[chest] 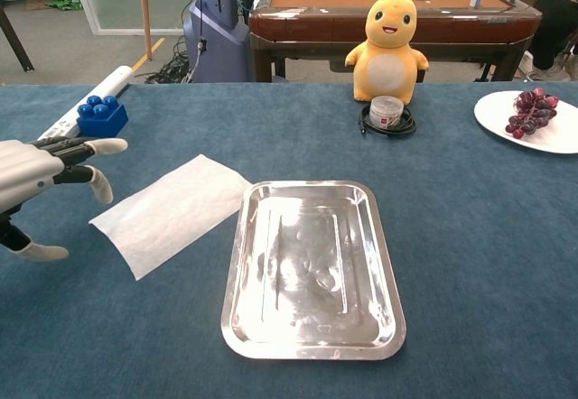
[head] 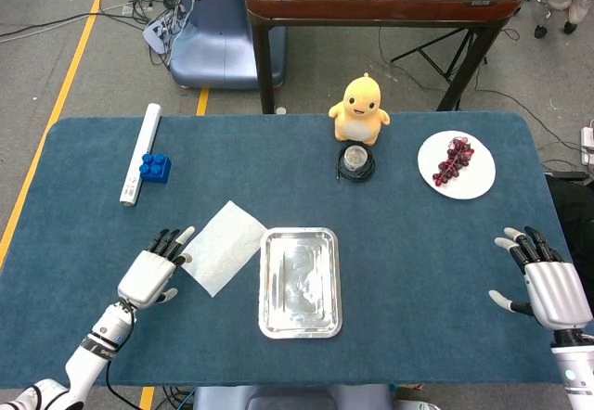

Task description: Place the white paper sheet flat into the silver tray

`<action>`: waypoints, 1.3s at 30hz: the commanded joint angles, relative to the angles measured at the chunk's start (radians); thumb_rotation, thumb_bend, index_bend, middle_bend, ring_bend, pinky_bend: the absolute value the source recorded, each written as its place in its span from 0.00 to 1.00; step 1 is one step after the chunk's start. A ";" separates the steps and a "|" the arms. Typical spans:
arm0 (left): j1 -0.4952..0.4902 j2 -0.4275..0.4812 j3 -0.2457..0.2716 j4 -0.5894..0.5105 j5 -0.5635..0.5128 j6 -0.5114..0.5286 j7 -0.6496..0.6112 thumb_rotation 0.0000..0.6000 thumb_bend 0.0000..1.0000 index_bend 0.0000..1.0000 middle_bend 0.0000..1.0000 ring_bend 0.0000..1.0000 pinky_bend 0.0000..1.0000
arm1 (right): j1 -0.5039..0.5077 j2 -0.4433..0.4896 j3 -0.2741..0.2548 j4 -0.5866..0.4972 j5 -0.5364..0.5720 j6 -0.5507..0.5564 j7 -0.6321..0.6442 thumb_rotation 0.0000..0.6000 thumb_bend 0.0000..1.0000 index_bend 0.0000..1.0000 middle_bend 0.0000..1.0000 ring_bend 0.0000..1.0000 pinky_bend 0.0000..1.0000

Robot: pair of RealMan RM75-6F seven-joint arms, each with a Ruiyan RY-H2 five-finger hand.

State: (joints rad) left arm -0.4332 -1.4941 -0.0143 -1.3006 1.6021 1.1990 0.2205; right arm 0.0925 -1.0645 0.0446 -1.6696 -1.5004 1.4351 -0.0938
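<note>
1. One paper sheet (head: 223,247) lies flat on the tabletop (head: 408,243), just left of the tray (head: 300,282).
2. Left hand (head: 151,274), fingers spread and empty, beside the sheet's left edge.
3. Right hand (head: 548,283), fingers apart, far right of the tray.

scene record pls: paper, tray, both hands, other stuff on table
paper: flat on the table, left of the tray, not in it
tray: empty, table centre front
left hand: open, fingers extended toward the paper's left edge, holding nothing
right hand: open, at the table's right edge, far from the paper
toy: yellow plush, upright at the back
plate: white, holds grapes, back right
block: blue, back left, beside a white tube
task state: paper not yet grasped
</note>
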 commanded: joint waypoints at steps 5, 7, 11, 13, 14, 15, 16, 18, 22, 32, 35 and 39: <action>-0.010 -0.029 -0.007 0.026 -0.029 -0.020 0.011 1.00 0.13 0.35 0.00 0.00 0.05 | -0.001 0.003 0.002 0.001 0.001 0.002 0.006 1.00 0.03 0.25 0.19 0.08 0.30; -0.012 -0.033 -0.007 0.031 -0.033 -0.024 0.012 1.00 0.13 0.35 0.00 0.00 0.05 | -0.001 0.003 0.002 0.001 0.001 0.002 0.008 1.00 0.03 0.25 0.19 0.08 0.30; -0.015 -0.044 -0.008 0.043 -0.044 -0.030 0.012 1.00 0.13 0.35 0.00 0.00 0.05 | -0.001 0.005 0.001 0.000 0.000 0.003 0.013 1.00 0.03 0.25 0.19 0.08 0.30; -0.015 -0.047 -0.008 0.048 -0.047 -0.026 0.008 1.00 0.13 0.35 0.00 0.00 0.05 | -0.001 0.006 0.002 0.000 0.000 0.003 0.015 1.00 0.03 0.25 0.19 0.08 0.30; -0.015 -0.048 -0.009 0.049 -0.049 -0.025 0.005 1.00 0.13 0.36 0.00 0.00 0.05 | -0.001 0.006 0.001 0.000 0.000 0.003 0.015 1.00 0.03 0.25 0.19 0.08 0.30; -0.015 -0.049 -0.009 0.051 -0.050 -0.025 0.003 1.00 0.13 0.36 0.00 0.00 0.05 | -0.001 0.006 0.001 0.000 -0.001 0.002 0.015 1.00 0.03 0.25 0.19 0.08 0.30; -0.016 -0.050 -0.009 0.052 -0.052 -0.025 0.001 1.00 0.13 0.36 0.00 0.00 0.05 | 0.000 0.006 0.001 0.001 -0.001 0.001 0.016 1.00 0.03 0.25 0.19 0.08 0.30; -0.017 -0.054 -0.009 0.054 -0.054 -0.026 -0.004 1.00 0.13 0.36 0.00 0.00 0.05 | 0.000 0.006 0.001 0.000 -0.002 0.001 0.015 1.00 0.03 0.25 0.19 0.08 0.30; -0.021 -0.061 -0.007 0.053 -0.056 -0.028 -0.008 1.00 0.13 0.37 0.00 0.00 0.05 | 0.000 0.006 0.000 -0.002 -0.004 0.002 0.015 1.00 0.03 0.25 0.19 0.08 0.30; -0.038 -0.078 -0.012 0.049 -0.066 -0.042 -0.007 1.00 0.13 0.38 0.00 0.00 0.06 | -0.001 0.010 0.001 -0.002 -0.004 0.004 0.021 1.00 0.03 0.25 0.19 0.08 0.30; -0.043 -0.085 -0.014 0.051 -0.070 -0.044 -0.004 1.00 0.13 0.38 0.00 0.00 0.06 | -0.001 0.010 0.001 -0.002 -0.005 0.004 0.023 1.00 0.03 0.25 0.19 0.08 0.30; -0.044 -0.092 -0.018 0.054 -0.078 -0.044 -0.006 1.00 0.13 0.38 0.00 0.00 0.06 | -0.001 0.011 0.001 -0.002 -0.004 0.005 0.025 1.00 0.03 0.25 0.19 0.08 0.30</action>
State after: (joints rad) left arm -0.4776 -1.5860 -0.0319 -1.2465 1.5237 1.1549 0.2147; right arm 0.0912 -1.0531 0.0452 -1.6714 -1.5050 1.4397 -0.0685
